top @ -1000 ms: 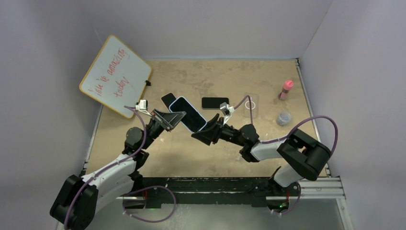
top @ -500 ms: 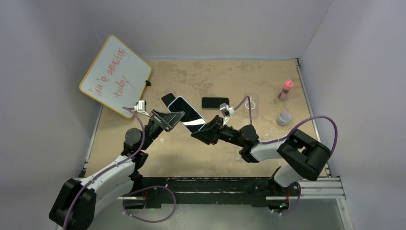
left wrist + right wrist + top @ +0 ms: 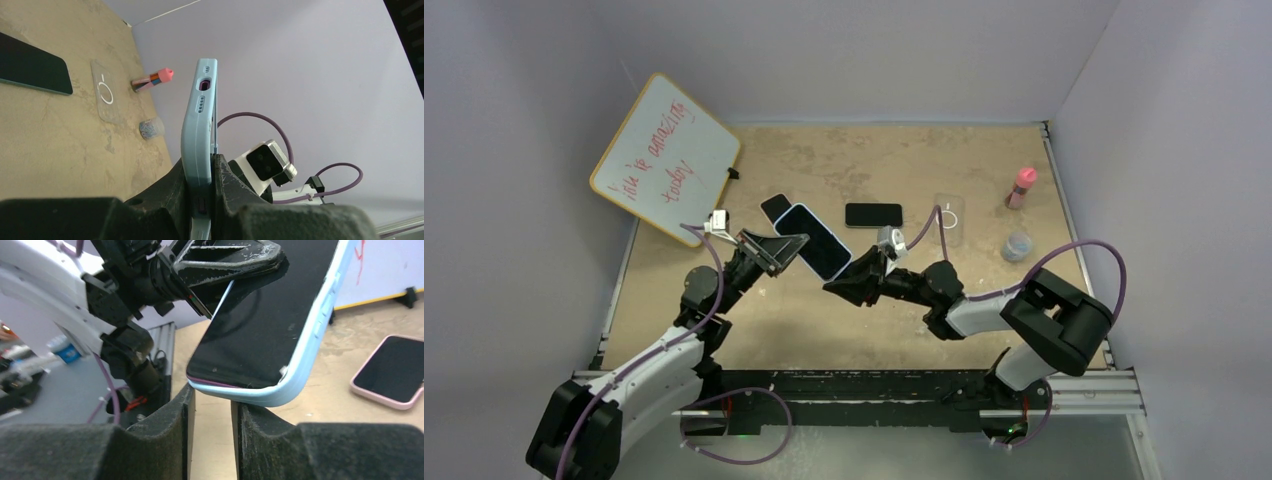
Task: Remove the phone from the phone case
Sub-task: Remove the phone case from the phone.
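Note:
A phone with a dark screen (image 3: pixel 270 330) sits in a light-blue case (image 3: pixel 816 240), held tilted above the table. My left gripper (image 3: pixel 779 250) is shut on its left end; in the left wrist view the case (image 3: pixel 202 115) stands edge-on between the fingers of that gripper (image 3: pixel 201 170). My right gripper (image 3: pixel 852 282) is at the phone's lower right corner. In the right wrist view its jaws (image 3: pixel 212 395) stand a little apart with nothing between them. The case's bottom edge (image 3: pixel 280 392) rests on the right fingertip (image 3: pixel 260 415). A thin purple phone edge shows above the case lip.
On the table lie a pink-cased phone (image 3: pixel 774 206), a black phone (image 3: pixel 873 215) and a clear case (image 3: pixel 949 218). A pink bottle (image 3: pixel 1022 186) and a small jar (image 3: pixel 1018 246) stand at the right. A whiteboard (image 3: pixel 667 158) leans at the back left.
My right gripper has turned a little under the phone's lower corner. The phone looks tilted about as before. The left gripper keeps its hold.

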{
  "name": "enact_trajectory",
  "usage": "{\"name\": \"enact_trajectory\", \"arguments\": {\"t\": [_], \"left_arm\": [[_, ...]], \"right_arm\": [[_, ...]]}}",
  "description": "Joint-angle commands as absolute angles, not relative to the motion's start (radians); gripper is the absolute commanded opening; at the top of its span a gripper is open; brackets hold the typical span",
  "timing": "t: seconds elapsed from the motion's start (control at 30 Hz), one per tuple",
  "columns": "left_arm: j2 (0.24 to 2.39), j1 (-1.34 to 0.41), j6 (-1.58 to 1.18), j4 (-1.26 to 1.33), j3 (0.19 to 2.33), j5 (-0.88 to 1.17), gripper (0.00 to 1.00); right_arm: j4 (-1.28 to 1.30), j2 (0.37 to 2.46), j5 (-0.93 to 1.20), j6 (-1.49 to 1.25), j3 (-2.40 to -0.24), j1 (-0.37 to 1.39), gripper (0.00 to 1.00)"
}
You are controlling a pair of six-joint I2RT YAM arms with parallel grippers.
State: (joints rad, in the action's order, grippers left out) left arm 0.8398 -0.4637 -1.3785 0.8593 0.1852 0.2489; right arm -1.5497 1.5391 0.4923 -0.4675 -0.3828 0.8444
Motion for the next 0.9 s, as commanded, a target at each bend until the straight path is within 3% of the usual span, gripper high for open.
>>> {"name": "enact_trajectory", "arguments": {"t": [0.0,0.3,0.57,0.87], "left_arm": [[0.817,-0.474,-1.428,0.821,0.223,0.359,0.0],[0.781,-0.473,-1.402,0.786,0.234,0.383,0.0],[0.785,-0.469,-1.353,0.776,0.267,0.364,0.0],[0.781,-0.466,-1.331,0.767,0.269,0.355,0.0]], "right_arm": [[-1.62,1.479,0.406,-0.188,-0.421,0.84,0.0],[-1.616,1.465,0.377,-0.283,-0.424,0.819,0.0],[-1.777,1.502,0.496,-0.427,-0.381,0.819,0.38],[-1.903,1.531,0.554,-0.541,-0.393,0.818,0.52]]}}
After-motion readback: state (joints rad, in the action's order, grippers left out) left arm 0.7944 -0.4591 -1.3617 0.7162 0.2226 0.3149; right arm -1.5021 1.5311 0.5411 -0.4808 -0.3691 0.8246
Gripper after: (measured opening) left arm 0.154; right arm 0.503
